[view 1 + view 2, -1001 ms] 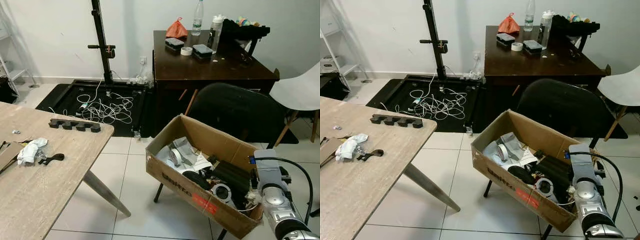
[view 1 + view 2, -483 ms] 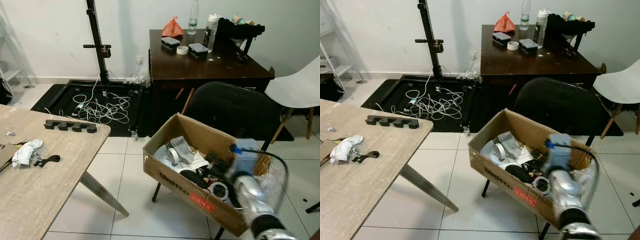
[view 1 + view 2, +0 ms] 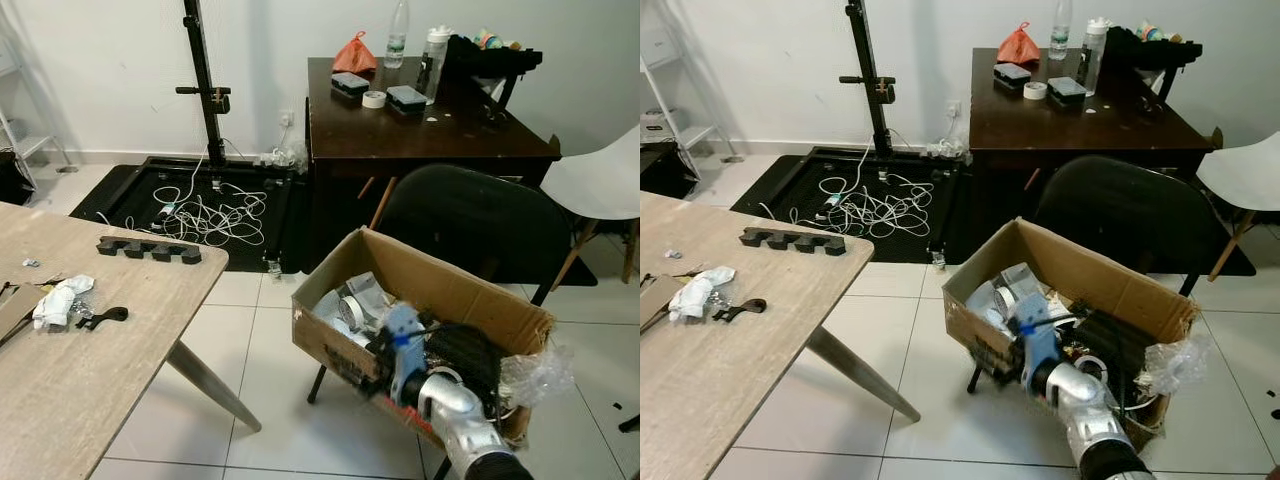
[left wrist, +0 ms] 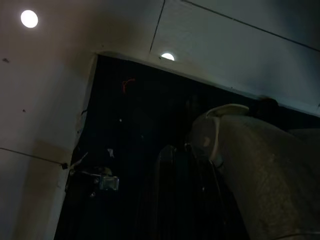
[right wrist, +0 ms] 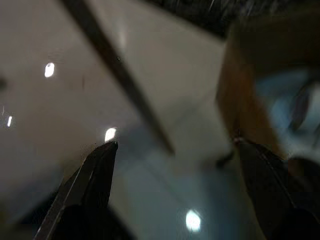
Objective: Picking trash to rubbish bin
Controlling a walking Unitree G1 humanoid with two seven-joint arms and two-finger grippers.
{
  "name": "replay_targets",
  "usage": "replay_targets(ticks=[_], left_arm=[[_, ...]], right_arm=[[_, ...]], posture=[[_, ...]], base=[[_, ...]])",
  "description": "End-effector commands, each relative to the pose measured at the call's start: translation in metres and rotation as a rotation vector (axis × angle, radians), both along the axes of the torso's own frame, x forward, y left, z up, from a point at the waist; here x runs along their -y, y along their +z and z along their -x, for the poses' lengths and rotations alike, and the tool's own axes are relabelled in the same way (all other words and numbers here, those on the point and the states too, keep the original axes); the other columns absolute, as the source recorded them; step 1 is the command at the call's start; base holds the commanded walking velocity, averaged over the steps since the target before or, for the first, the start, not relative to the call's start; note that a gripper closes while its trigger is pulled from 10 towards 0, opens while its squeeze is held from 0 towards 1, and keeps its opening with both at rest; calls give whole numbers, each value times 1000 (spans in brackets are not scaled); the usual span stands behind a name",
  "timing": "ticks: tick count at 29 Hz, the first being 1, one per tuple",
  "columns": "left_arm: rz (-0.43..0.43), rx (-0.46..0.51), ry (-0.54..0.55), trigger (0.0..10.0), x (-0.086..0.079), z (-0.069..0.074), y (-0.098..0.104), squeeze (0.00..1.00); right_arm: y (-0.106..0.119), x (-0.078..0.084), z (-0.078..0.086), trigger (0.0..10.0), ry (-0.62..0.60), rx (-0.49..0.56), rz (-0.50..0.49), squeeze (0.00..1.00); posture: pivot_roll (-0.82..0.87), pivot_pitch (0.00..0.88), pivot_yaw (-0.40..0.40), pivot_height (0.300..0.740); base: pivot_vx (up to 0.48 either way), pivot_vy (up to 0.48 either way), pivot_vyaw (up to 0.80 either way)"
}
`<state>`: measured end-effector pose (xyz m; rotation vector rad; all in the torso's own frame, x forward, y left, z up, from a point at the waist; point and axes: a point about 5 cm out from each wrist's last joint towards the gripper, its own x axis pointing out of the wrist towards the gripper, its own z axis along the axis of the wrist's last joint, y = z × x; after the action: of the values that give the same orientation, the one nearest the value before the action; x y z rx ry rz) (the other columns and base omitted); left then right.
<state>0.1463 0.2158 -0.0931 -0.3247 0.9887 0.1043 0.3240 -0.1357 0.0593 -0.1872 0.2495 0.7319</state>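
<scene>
Item 1, crumpled white tissue point(image 3: 60, 298): we find it on the pale wooden surface point(image 3: 110, 350) at the left of the scene, just beside a small black tool point(image 3: 103, 317) and near a black moulded strip point(image 3: 149, 250) at the far edge. We judge it very light, soft and easily squashed, not slippery; a pinch across the bunched middle should hold it, with care not to catch the tool lying against it

Item 2, cardboard box point(image 3: 440, 290): serves as the bin, resting on a black chair point(image 3: 470, 215) at the right, already holding 1 tape roll, dark oddments and clear plastic wrap point(image 3: 535, 372) spilling over its near right corner. The wrap looks light and springy

Item 3, right pincer point(image 5: 170, 185): our right arm point(image 3: 455, 420) reaches low in front of the box's near wall. In the wrist view its 2 fingers point(image 5: 92, 180) stand wide apart with nothing between them, floor tiles beyond, somewhat blurred

Item 4, left pincer: its wrist view is too dark; we cannot tell how it stands

Item 5, dark surface point(image 3: 420, 130) at the far side: carries 2 bottles, an orange bag point(image 3: 355, 55) and small cases
</scene>
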Motion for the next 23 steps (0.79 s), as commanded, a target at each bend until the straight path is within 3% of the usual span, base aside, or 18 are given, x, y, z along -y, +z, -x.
replay_targets(ticks=[1, 8, 12, 13, 16, 21, 23], left_arm=[[3, -44, 6, 10000, 2, 10, -5, 0], [-1, -45, 7, 10000, 2, 10, -4, 0], [-2, -48, 6, 10000, 2, 10, -5, 0], [-3, -50, 5, 10000, 2, 10, -5, 0], [-4, -51, 4, 10000, 2, 11, -5, 0], [-7, -58, 3, 10000, 2, 12, -5, 0], [-7, -58, 3, 10000, 2, 12, -5, 0]], right_arm=[[-11, -1, 8, 10000, 15, -41, 31, 0], [-12, 0, 12, 10000, 40, -75, 22, 0], [-24, 3, 16, 10000, 55, -110, 114, 0], [-31, 7, 18, 10000, 43, -133, 185, 0], [-37, 10, 20, 10000, 27, -151, 230, 0], [-69, 35, 42, 10000, -127, -300, 349, 0], [-69, 35, 42, 10000, -127, -300, 349, 0]], posture=[[-133, 157, 36, 740], [-131, 155, 38, 740], [-128, 158, 40, 740], [-128, 159, 40, 740], [-127, 159, 41, 740], [-118, 159, 40, 740], [-118, 159, 40, 740]], base=[[0, 0, 0], [0, 0, 792], [0, 0, 764], [0, 0, 763], [0, 0, 758], [0, 0, 725], [0, 0, 719]])
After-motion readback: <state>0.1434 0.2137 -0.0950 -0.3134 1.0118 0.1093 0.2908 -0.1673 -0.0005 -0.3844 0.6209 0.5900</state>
